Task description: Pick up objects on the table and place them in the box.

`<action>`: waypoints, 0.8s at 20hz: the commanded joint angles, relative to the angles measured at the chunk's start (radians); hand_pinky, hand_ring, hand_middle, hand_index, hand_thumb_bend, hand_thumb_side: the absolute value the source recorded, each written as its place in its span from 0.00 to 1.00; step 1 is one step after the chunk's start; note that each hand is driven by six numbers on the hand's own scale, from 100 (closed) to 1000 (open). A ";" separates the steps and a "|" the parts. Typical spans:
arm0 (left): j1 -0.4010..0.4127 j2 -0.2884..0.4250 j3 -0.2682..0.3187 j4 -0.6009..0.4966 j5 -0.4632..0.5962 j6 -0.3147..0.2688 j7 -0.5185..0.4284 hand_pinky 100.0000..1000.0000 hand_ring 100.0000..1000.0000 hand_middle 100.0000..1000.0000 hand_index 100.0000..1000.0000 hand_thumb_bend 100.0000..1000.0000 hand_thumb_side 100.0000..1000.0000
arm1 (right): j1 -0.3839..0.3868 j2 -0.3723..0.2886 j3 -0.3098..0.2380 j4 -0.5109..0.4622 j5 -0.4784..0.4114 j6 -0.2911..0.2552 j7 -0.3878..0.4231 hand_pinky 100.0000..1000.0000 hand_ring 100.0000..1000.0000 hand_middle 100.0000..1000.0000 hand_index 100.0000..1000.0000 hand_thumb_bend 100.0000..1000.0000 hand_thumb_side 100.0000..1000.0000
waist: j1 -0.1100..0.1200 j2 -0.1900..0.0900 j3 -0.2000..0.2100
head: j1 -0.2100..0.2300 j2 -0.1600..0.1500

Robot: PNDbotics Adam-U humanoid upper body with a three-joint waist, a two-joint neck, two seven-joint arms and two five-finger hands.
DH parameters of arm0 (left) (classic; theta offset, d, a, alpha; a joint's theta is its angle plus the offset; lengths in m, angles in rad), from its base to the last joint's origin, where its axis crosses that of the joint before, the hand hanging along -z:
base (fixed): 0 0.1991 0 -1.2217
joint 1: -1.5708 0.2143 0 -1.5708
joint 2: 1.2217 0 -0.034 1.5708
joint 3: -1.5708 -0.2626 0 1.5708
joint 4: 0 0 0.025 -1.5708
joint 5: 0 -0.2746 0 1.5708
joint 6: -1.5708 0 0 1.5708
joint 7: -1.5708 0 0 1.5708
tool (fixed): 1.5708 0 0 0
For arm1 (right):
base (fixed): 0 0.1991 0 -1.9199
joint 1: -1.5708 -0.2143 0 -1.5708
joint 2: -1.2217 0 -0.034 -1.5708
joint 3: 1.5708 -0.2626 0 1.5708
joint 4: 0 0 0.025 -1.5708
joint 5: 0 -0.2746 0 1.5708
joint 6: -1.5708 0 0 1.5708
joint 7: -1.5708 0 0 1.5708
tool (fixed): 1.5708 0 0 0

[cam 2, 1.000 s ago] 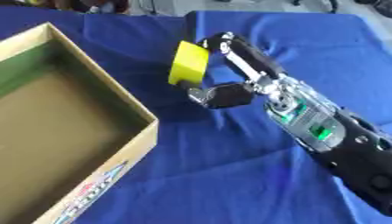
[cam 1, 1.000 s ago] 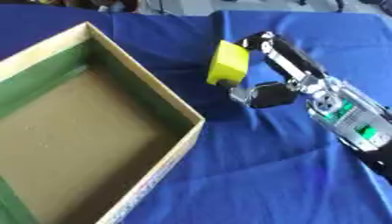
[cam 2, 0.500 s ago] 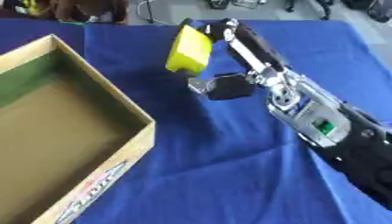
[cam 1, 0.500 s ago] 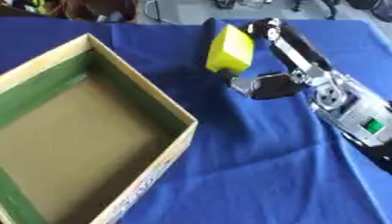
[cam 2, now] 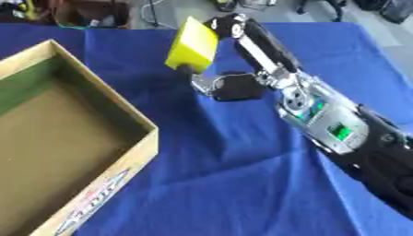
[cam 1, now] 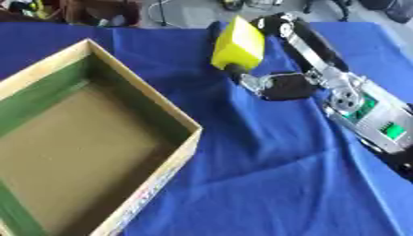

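Near the top centre of the frame the right hand (cam 1: 278, 85) pinches a yellow block (cam 1: 238, 44) above the blue counter (cam 1: 266, 175), so the carry is underway and must next swing left over the open box (cam 1: 149, 103).

Setting: a robot lab or workshop — the work surface is a table draped in a wrinkled blue cloth (cam 1: 266, 184) rather than furniture of a home. Beyond its far edge, a grey hard floor (cam 1: 190, 14) with dark stands and tangled cables (cam 2: 266, 5) — equipment clutter, indistinct.
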 commanded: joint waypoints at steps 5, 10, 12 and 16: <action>-0.001 0.017 0.004 -0.013 0.013 0.010 -0.004 0.09 0.24 0.45 0.46 0.00 0.87 | -0.064 -0.048 0.038 -0.020 -0.026 -0.036 0.022 0.72 0.68 0.35 0.46 0.00 0.47 | -0.004 -0.054 0.020 | -0.014 0.032; -0.010 0.013 0.001 -0.013 0.024 0.015 -0.006 0.10 0.25 0.45 0.47 0.00 0.87 | -0.125 -0.042 0.081 -0.020 -0.040 -0.065 0.054 0.72 0.68 0.35 0.45 0.00 0.46 | -0.017 -0.072 0.058 | -0.020 0.044; -0.016 0.012 0.001 -0.013 0.027 0.013 -0.003 0.10 0.25 0.45 0.47 0.00 0.87 | -0.142 -0.038 0.094 -0.020 -0.043 -0.070 0.067 0.72 0.68 0.34 0.45 0.00 0.47 | -0.024 -0.074 0.076 | -0.027 0.042; -0.027 0.007 0.007 -0.013 0.035 -0.004 0.027 0.11 0.26 0.45 0.47 0.00 0.87 | -0.166 -0.029 0.117 -0.020 -0.040 -0.062 0.092 0.72 0.68 0.34 0.45 0.00 0.47 | -0.033 -0.072 0.109 | -0.046 0.037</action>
